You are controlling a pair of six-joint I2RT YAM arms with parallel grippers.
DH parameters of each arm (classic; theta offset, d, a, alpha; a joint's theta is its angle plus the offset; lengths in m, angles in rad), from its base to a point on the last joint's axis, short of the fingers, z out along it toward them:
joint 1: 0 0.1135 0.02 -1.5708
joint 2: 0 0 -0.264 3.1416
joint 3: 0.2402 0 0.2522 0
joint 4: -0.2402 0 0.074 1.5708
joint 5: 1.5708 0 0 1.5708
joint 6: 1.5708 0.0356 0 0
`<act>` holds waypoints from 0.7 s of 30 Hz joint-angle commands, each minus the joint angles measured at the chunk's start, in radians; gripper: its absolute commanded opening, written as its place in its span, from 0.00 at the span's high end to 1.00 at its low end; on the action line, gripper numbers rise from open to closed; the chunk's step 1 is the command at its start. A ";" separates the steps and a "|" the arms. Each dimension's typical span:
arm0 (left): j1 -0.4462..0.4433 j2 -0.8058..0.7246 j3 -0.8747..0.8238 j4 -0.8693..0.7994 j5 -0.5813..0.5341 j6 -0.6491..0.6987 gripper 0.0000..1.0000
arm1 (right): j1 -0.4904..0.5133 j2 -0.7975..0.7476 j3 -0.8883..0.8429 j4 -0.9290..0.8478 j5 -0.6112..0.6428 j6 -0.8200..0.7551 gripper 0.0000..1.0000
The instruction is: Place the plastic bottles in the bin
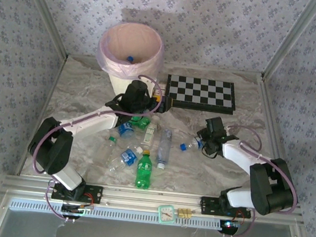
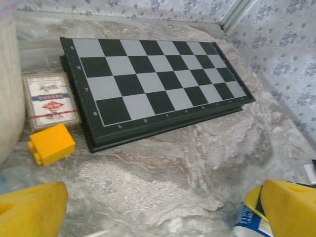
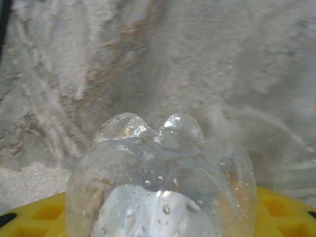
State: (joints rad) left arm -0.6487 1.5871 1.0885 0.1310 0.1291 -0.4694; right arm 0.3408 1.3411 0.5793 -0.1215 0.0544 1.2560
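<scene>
On the overhead camera my left arm stretches from its base and bends over the pile, with the left hand (image 1: 145, 107) hanging just in front of the foot of the bin (image 1: 116, 79). My right arm is folded low with its elbow out to the right. The right hand (image 1: 202, 141) points left at a clear bottle (image 1: 189, 146) lying on the desk (image 1: 243, 119). The bin stands at the far left of the desk with one blue-capped bottle (image 1: 130, 59) inside it. I count about eight bottles (image 1: 164, 147) heaped loosely between the arms: two green, the rest clear, several with blue labels. They overlap, so I can't be sure of the number. One chessboard (image 1: 201, 93) lies right of the bin.

On the left wrist camera the left hand (image 2: 158, 210) is spread wide – one yellow finger (image 2: 29, 210) in each lower corner, mostly bare desk (image 2: 197, 158) between them. A blue-labelled bottle (image 2: 248, 223) lies well below the right-side finger. Ahead lie one chessboard (image 2: 158, 81), one red-and-white card box (image 2: 49, 101) and one yellow block (image 2: 51, 143), close beside the bin's wall (image 2: 7, 89).

On the right wrist camera the right hand (image 3: 163, 222) has the base of one clear bottle (image 3: 163, 168) between its yellow fingers (image 3: 289, 210) – the bottle fills the gap, but I can't tell whether the pads press on it.
</scene>
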 commanded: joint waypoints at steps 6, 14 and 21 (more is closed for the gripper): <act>0.087 0.044 -0.097 0.244 0.315 -0.190 0.00 | 0.022 -0.045 0.116 0.154 -0.063 -0.213 0.54; 0.051 0.060 -0.124 0.315 0.490 -0.200 0.00 | 0.071 0.052 0.287 0.208 -0.225 -0.342 0.57; 0.004 0.084 -0.105 0.242 0.498 -0.144 0.00 | 0.110 0.125 0.381 0.239 -0.314 -0.371 0.58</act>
State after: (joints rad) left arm -0.6338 1.6505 0.9600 0.3836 0.5877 -0.6453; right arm 0.4377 1.4487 0.9092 0.0990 -0.2005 0.9314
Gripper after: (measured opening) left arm 0.996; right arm 0.572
